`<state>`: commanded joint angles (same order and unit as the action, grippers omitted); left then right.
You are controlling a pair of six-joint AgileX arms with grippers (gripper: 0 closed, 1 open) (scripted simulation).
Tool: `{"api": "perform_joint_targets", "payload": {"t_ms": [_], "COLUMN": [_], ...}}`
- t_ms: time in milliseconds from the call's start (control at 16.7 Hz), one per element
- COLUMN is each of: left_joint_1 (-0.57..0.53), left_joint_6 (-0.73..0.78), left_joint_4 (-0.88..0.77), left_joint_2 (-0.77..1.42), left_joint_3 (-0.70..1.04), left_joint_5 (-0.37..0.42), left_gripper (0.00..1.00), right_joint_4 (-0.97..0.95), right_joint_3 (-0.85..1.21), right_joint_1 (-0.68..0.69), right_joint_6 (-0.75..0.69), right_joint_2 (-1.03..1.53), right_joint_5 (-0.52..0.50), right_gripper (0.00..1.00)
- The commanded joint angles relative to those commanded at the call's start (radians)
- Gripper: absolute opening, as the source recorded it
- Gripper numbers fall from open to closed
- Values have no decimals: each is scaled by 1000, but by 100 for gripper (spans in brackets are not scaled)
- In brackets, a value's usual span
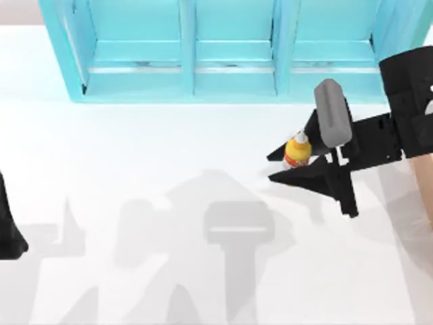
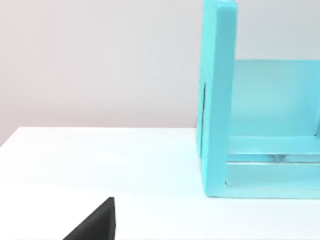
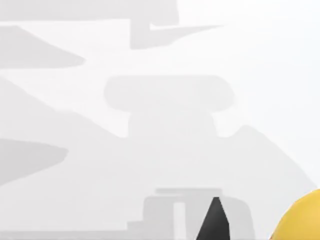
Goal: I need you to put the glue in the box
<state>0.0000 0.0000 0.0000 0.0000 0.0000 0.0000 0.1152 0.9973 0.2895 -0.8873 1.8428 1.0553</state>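
Note:
The glue [image 1: 298, 152], a small yellow-orange bottle with a white nozzle cap, stands upright between the two black fingers of my right gripper [image 1: 270, 168], right of the table's middle and in front of the shelf unit. Both fingers lie against the bottle's sides, so the gripper is shut on it. In the right wrist view a yellow curve of the glue [image 3: 302, 217] sits in the corner beside one dark fingertip [image 3: 215, 220]. A strip of the tan box [image 1: 424, 186] peeks out at the right edge, partly hidden by the right arm. My left arm [image 1: 8, 230] is parked at the left edge.
A large turquoise shelf unit [image 1: 230, 51] runs along the back of the table, and its end wall [image 2: 217, 100] is close in the left wrist view. Arm shadows fall across the white tabletop [image 1: 135, 156] in the middle and front.

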Motion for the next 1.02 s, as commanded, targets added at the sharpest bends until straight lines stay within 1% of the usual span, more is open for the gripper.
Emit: {"api": "perform_joint_targets", "payload": {"t_ms": [180, 300, 660, 1020], "left_joint_1": [0, 0, 0, 0], "left_joint_6": [0, 0, 0, 0], "left_joint_4": [0, 0, 0, 0], "left_joint_2": [0, 0, 0, 0], "left_joint_3": [0, 0, 0, 0], "left_joint_5": [0, 0, 0, 0], "left_gripper": [100, 100, 100, 100], "right_joint_4": [12, 45, 215, 398], "right_joint_3": [3, 2, -23, -44], "right_joint_1": [-24, -93, -428, -687], "right_joint_6": [-24, -84, -287, -453], "right_joint_2": [-9, -27, -65, -86], "right_joint_5": [3, 9, 36, 64], "right_gripper": [0, 0, 0, 0]}}
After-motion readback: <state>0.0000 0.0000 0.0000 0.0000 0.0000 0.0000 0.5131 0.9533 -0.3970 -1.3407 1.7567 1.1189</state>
